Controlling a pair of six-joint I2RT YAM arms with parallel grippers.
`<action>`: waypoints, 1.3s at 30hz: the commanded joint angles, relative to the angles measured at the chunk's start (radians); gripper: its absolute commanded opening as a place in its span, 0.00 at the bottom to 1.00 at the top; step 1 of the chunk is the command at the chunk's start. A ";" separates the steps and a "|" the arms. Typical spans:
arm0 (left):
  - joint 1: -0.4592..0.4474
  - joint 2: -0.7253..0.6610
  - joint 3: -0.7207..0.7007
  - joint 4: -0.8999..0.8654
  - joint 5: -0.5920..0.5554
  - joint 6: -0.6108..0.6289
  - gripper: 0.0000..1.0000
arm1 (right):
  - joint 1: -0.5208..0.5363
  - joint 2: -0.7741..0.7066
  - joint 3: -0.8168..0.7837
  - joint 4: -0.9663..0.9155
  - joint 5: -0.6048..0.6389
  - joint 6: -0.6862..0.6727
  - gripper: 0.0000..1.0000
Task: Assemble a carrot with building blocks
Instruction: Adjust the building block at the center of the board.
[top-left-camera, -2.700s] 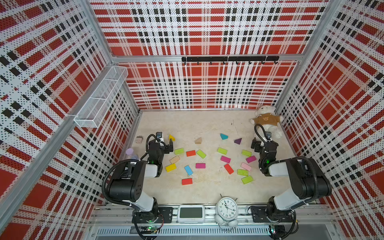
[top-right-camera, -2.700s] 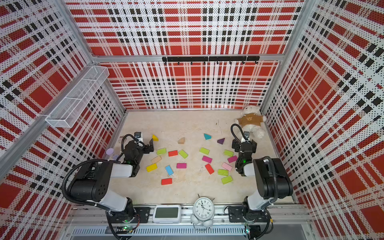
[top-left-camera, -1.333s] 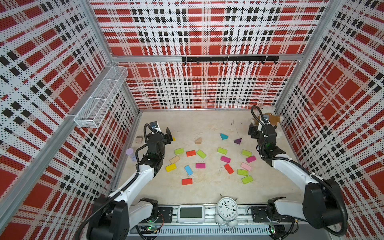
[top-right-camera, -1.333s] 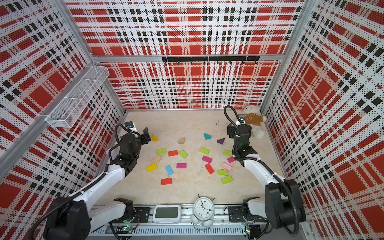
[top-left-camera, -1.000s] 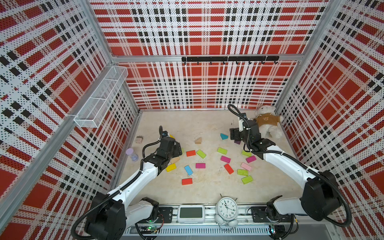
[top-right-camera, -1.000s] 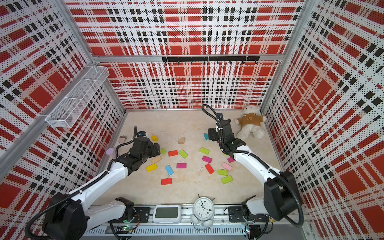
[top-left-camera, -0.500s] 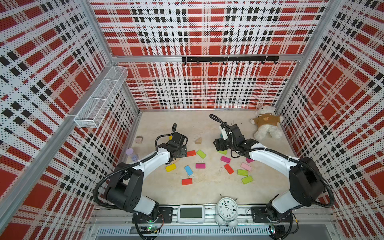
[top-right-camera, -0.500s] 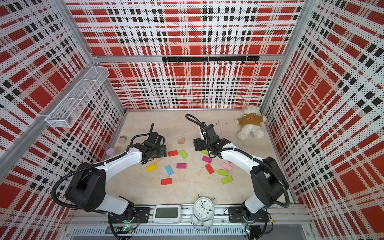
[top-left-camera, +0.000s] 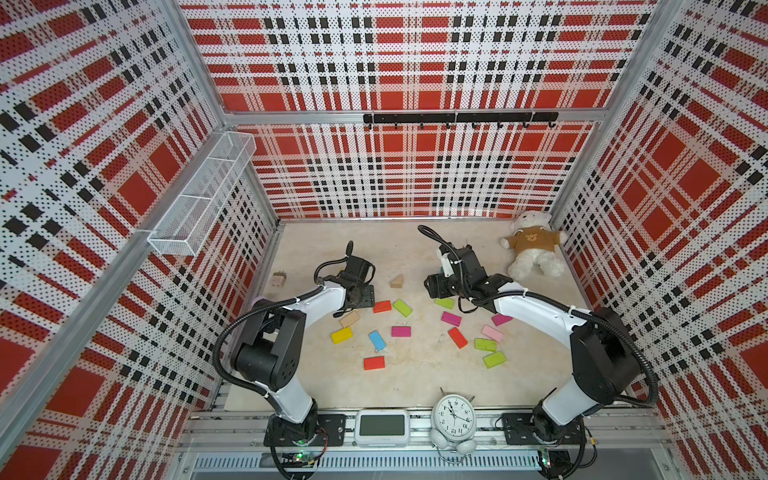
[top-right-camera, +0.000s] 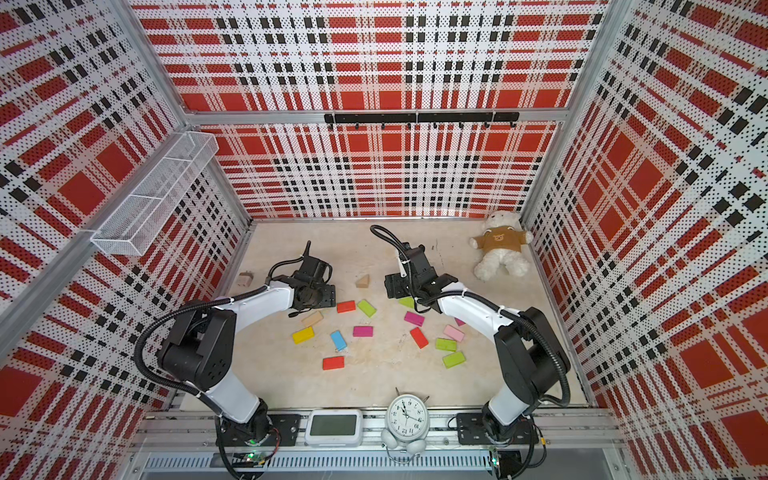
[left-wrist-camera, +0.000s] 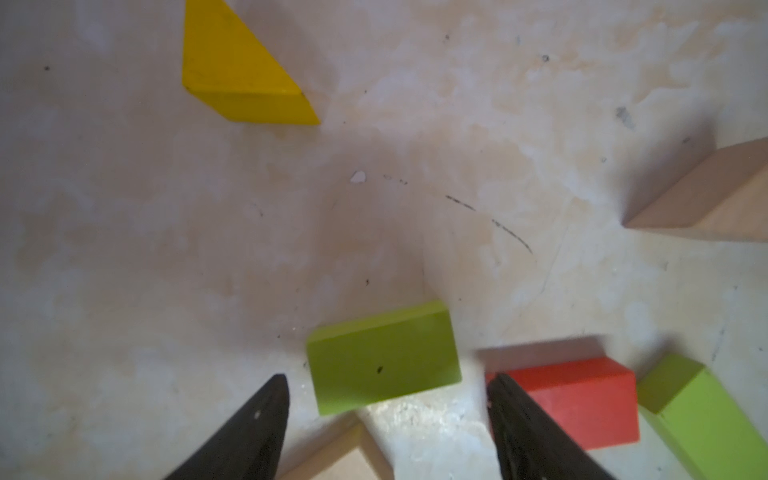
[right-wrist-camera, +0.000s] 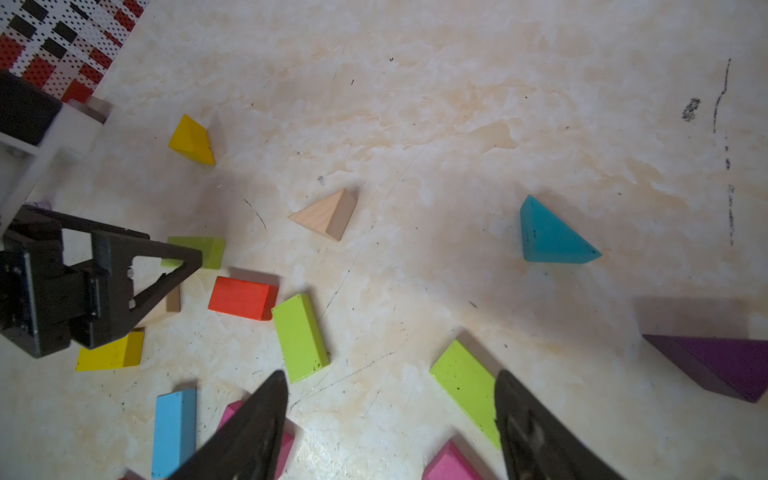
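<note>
Several building blocks lie scattered mid-floor in both top views, among them a red block (top-left-camera: 382, 306) and a tan triangle (top-left-camera: 397, 281). My left gripper (left-wrist-camera: 388, 378) is open low over the floor. A lime green block (left-wrist-camera: 384, 359) lies flat just ahead of its tips and a red block (left-wrist-camera: 582, 399) lies beside one finger. A yellow triangle (left-wrist-camera: 237, 70) lies farther out. My right gripper (right-wrist-camera: 390, 374) hangs open and empty above bare floor between two lime blocks (right-wrist-camera: 465, 382). Ahead of it are a teal triangle (right-wrist-camera: 548, 232) and a purple triangle (right-wrist-camera: 723, 365).
A teddy bear (top-left-camera: 532, 249) sits in the back right corner. An alarm clock (top-left-camera: 453, 417) and a white display (top-left-camera: 381, 426) stand on the front rail. A beige plug-like cube (top-left-camera: 278, 279) lies by the left wall, where a wire basket (top-left-camera: 199, 199) hangs.
Both arms have unfolded from the front corners and swung inward over the blocks. In the last half second each gripper only shifted slightly. No block has moved.
</note>
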 joint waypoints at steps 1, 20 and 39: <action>-0.001 0.026 0.028 0.018 0.015 0.012 0.80 | 0.002 0.018 0.028 0.021 -0.001 0.009 0.80; 0.003 0.125 0.080 -0.043 -0.102 0.022 0.67 | 0.002 0.054 0.060 0.010 -0.009 0.006 0.79; 0.044 0.147 0.103 -0.011 -0.073 0.081 0.82 | 0.011 0.091 0.092 0.006 -0.048 0.025 0.78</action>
